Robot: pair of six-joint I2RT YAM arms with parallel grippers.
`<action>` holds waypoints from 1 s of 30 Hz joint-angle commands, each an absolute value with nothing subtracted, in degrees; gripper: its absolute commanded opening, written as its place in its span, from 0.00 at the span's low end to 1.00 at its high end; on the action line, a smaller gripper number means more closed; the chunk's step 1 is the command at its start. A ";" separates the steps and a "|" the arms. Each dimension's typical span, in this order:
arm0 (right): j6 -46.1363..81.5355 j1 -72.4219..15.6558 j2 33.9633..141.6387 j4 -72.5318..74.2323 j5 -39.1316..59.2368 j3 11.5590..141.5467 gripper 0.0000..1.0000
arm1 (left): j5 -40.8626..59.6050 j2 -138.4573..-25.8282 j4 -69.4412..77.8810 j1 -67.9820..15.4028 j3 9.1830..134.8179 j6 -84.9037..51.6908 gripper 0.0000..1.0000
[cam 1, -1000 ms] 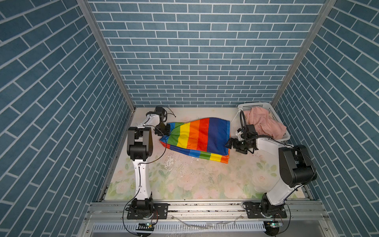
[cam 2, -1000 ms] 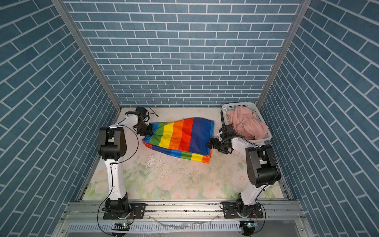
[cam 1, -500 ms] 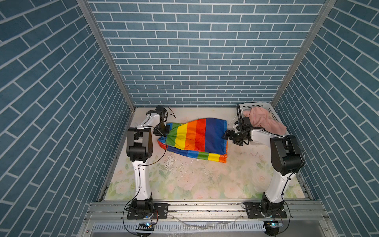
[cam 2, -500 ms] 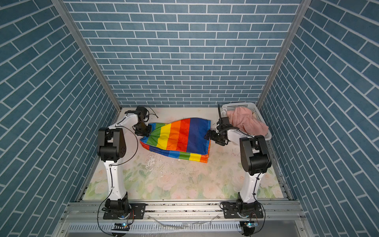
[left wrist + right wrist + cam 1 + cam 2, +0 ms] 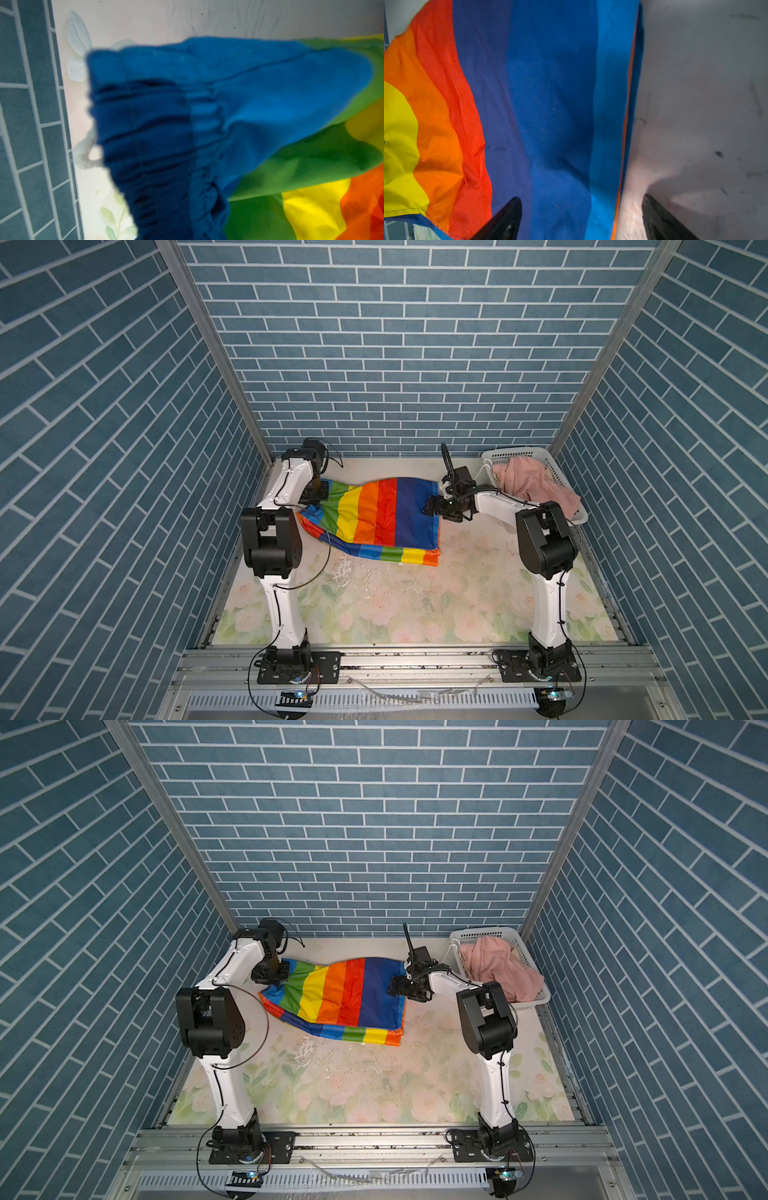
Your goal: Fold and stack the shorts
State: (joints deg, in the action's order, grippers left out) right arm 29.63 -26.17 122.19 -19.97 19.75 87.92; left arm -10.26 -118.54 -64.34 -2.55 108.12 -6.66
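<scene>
**Two ends, one held: rainbow shorts (image 5: 374,514) between the arms**

Spread on the table (image 5: 415,605), far middle, long axis arm to arm. Shiny cloth, second layer showing along the near hem. Gathered blue waistband (image 5: 149,135) hangs from the left gripper (image 5: 319,492), clamped on it. Right gripper (image 5: 430,506) gapes, fingers (image 5: 506,220) astride the blue edge; cloth lies leftward. Pink shorts (image 5: 536,485) slump in the basket (image 5: 515,452).

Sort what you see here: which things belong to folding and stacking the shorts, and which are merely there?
For the job:
rainbow shorts
pink shorts

Merely there:
basket, holding the pink shorts
table
</scene>
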 commanded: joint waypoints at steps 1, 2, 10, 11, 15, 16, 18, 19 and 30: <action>31.65 -27.39 125.24 -25.67 18.45 89.90 0.92 | -16.53 -115.47 -69.30 -3.34 109.80 -5.89 0.00; 31.48 -27.66 125.29 -26.54 18.13 90.81 0.95 | -17.80 -114.77 -69.11 -3.34 109.62 -5.98 0.00; 33.75 -30.47 117.34 -24.33 15.57 94.82 0.98 | -5.34 -109.76 -63.76 -1.58 105.20 -11.73 0.00; 35.36 -31.51 117.31 -22.29 15.81 95.55 0.98 | -3.77 -109.29 -62.79 -1.58 104.16 -12.37 0.00; 43.69 -35.79 120.68 -9.93 16.90 98.44 0.98 | 0.82 -107.89 -59.90 -1.58 100.48 -14.52 0.00; 46.77 -36.82 122.70 -5.98 17.66 100.13 0.98 | 1.83 -107.30 -58.74 -1.58 99.19 -15.11 0.00; 51.70 -38.11 128.73 -1.11 19.00 105.36 0.99 | 3.21 -106.54 -56.31 -1.52 96.92 -16.09 0.00; 53.37 -38.68 131.55 0.12 19.24 109.04 0.98 | 3.48 -106.52 -55.76 -1.49 96.32 -16.29 0.00; 64.19 -41.85 158.71 4.56 20.17 143.06 0.98 | 7.90 -106.66 -52.08 -1.14 92.65 -16.53 0.00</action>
